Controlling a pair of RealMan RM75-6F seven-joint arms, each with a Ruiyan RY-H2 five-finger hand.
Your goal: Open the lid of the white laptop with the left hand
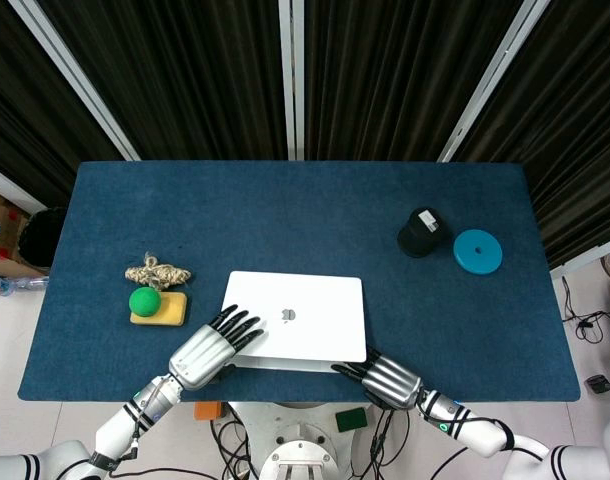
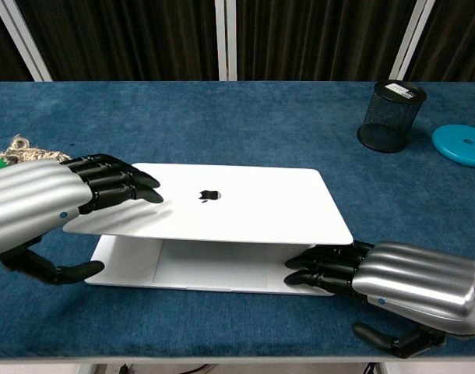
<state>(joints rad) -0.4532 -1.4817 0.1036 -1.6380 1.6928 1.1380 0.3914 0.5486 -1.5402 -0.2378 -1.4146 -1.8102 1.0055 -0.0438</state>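
Observation:
The white laptop (image 1: pixel 307 308) lies near the front edge of the blue table, its lid (image 2: pixel 253 206) raised a little above the base (image 2: pixel 214 269). My left hand (image 1: pixel 209 346) (image 2: pixel 43 204) grips the lid's front left corner, with the fingers (image 2: pixel 113 185) on top and the thumb below beside the base. Over at the front right corner, my right hand (image 1: pixel 387 378) (image 2: pixel 405 282) has its fingers stretched flat onto the base, under the lifted lid, and holds nothing.
A black mesh cup (image 1: pixel 421 232) (image 2: pixel 390 115) and a blue disc (image 1: pixel 477 251) (image 2: pixel 462 145) stand at the right. Left of the laptop are a green ball (image 1: pixel 144 301) on a yellow sponge (image 1: pixel 163 314) and a rope bundle (image 1: pixel 158 271).

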